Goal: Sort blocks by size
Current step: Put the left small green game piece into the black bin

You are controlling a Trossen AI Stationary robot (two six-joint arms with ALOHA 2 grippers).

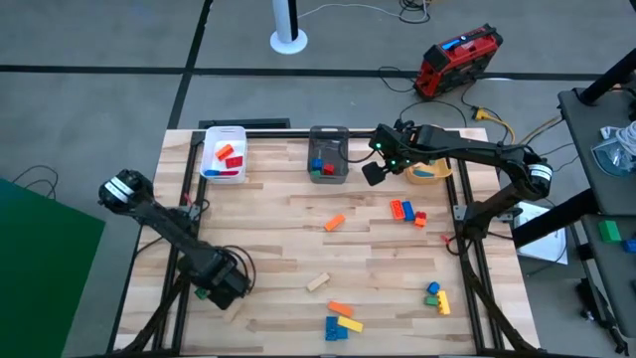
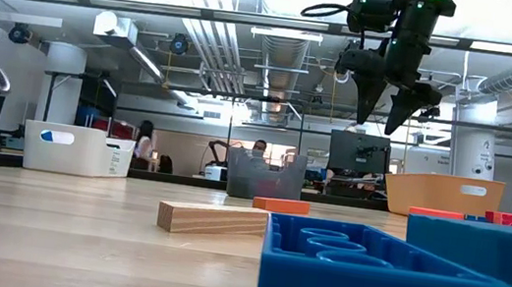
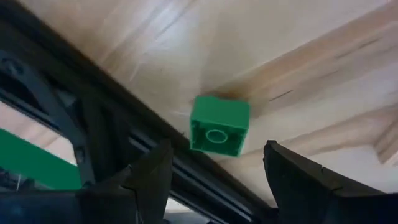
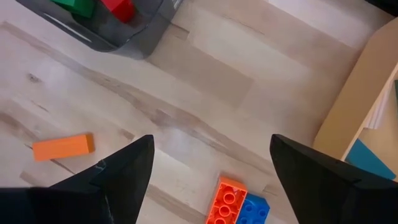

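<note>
**Left pincer poised over green brick at the table edge; right pincer empty between bins**

Table: wood top, three bins along the far edge. The grey bin sits just beside the right gripper on one side, the orange bin just beside it on the other. The white bin lies well away from both pincers.

Right gripper: raised above the table, jaws wide apart, holding nothing. Below and ahead of it lie an orange bar and a joined orange-and-blue brick. It appears to be waiting or between picks.

Left gripper: low at the near left corner, jaws spread, nothing held. A small green brick lies on the wood just ahead of the fingertips, close to the dark frame rail.

Other loose blocks: a plain wood bar and a blue, yellow and orange cluster, well off toward the table's middle and near edge.

Judgement, step in hand: pick the green brick. It sits nearly square to the jaws, so little or no wrist turn to square them with its flat sides should be needed. Descend centred, keeping the rail-side finger clear of the frame.
</note>
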